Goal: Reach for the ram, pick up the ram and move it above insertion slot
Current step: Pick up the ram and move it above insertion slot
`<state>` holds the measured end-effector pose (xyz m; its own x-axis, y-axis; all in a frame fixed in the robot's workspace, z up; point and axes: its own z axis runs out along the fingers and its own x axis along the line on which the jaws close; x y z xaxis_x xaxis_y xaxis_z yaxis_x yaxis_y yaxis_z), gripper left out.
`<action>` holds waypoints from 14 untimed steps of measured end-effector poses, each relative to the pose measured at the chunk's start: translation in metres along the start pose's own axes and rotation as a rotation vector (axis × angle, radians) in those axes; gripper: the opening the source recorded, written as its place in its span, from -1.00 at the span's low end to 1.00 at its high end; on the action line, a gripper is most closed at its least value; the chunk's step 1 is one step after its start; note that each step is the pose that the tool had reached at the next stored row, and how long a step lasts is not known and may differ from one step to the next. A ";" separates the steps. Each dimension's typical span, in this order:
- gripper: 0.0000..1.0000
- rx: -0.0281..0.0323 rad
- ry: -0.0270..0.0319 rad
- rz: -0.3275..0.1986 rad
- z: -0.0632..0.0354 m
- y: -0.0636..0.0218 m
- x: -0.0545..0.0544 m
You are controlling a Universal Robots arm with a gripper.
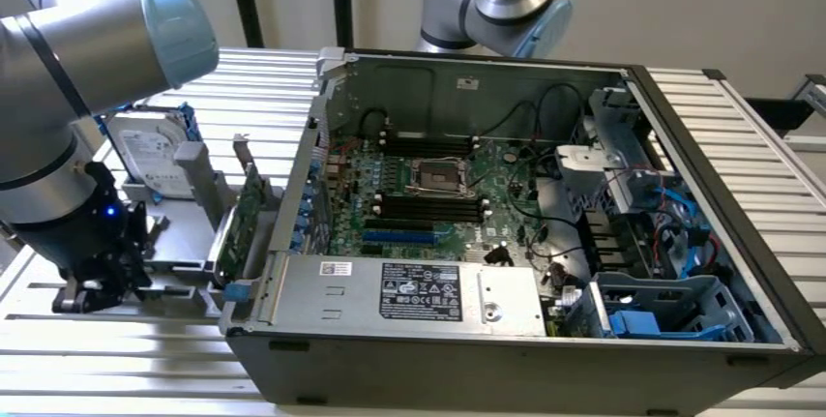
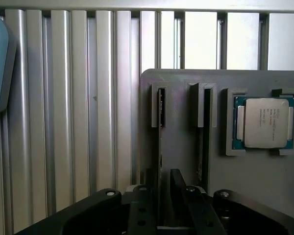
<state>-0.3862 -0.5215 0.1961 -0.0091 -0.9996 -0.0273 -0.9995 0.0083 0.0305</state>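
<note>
Your ram [image 2: 160,132] stands on edge in the grey holder [image 2: 181,81], in the slot nearest the holder's edge that borders the bare worktop [image 2: 88,122]. Seen edge-on, it is a thin, dark greenish strip. Expect it to be light, stiff and brittle, so pinch its flat faces squarely at mid-length and never twist it. The tool [image 2: 162,185] straddles it, jaws apart, with a sliver of gap on one side.

The pincer [image 1: 103,291] sits low against a grey parts holder [image 1: 181,243] on the slatted metal surface [image 1: 116,359]. Above the pincer a hard drive [image 1: 149,151] stands upright in the holder, and a green expansion card [image 1: 242,219] stands on edge between the pincer and the open computer case [image 1: 516,359]. Farther from the pincer, the case holds a motherboard [image 1: 439,194] and a power supply [image 1: 400,291].
</note>
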 end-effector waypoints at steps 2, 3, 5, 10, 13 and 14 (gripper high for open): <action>-0.69 -0.0003 0.0001 0.000 0.0000 0.0000 0.000; -0.69 -0.0004 0.0000 0.000 0.0000 0.0000 0.000; -0.73 -0.0008 0.0000 0.000 0.0000 0.0000 0.000; -0.73 -0.0008 0.0000 0.000 0.0000 0.0000 0.000; -0.73 -0.0008 -0.0001 0.000 0.0001 -0.0001 0.000; -0.73 -0.0007 -0.0002 0.001 0.0001 -0.0001 0.000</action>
<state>-0.3861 -0.5215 0.1961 -0.0099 -0.9996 -0.0274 -0.9995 0.0090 0.0313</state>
